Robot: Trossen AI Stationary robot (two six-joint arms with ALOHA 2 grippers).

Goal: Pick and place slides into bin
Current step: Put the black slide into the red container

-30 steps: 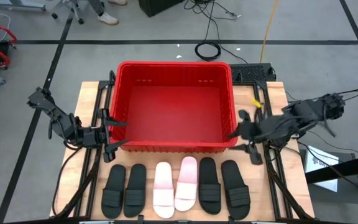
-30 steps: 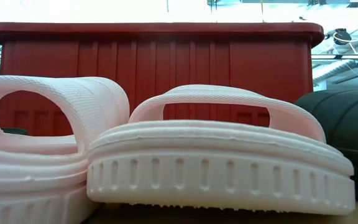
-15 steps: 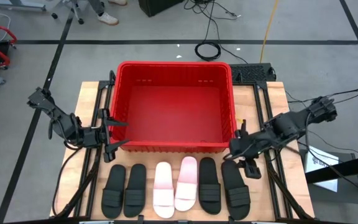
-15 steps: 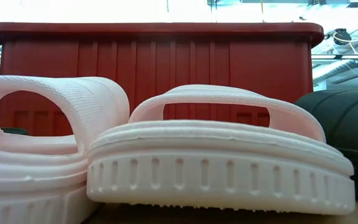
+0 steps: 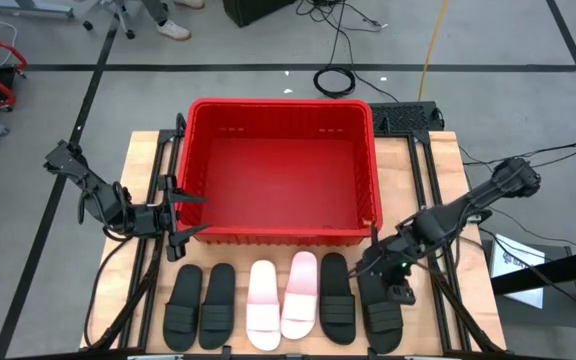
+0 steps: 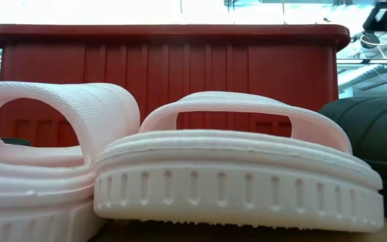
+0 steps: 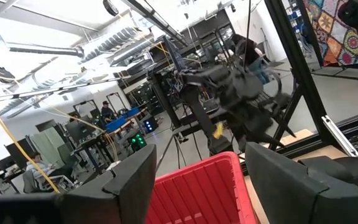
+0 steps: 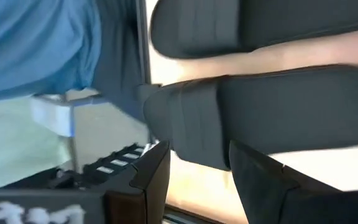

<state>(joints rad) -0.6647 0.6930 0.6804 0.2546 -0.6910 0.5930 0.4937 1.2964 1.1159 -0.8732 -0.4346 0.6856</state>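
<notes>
**Six slides in a row, right gripper over the end one**

Six open-toe slide sandals lie side by side on the wooden table (image 5: 138,160), on the near side of the large red plastic lattice bin (image 5: 280,170) and outside it. From the left arm's side the row runs: two black slides (image 5: 182,301) (image 5: 217,303), two pale pink-white slides (image 5: 263,303) (image 5: 300,292), then two more black slides (image 5: 336,297) (image 5: 380,308). The bin holds no slide.

The right gripper (image 5: 386,277) hangs over the strap end of the outermost black slide on the right arm's side, just beside the bin's near right corner. In the right wrist view its two dark fingers (image 8: 157,171) stand apart with a moderate gap, framing the strap of a black slide (image 8: 260,112); nothing is clamped between them.

The left gripper (image 5: 180,221) waits at the bin's near left corner, above the table. In the left wrist view its fingers (image 7: 132,180) are spread wide and empty, with the bin's red wall (image 7: 197,186) beyond them.

From the low view, the two pale slides (image 6: 46,161) (image 6: 237,175) fill the foreground in front of the bin's ribbed red side (image 6: 166,67).
</notes>
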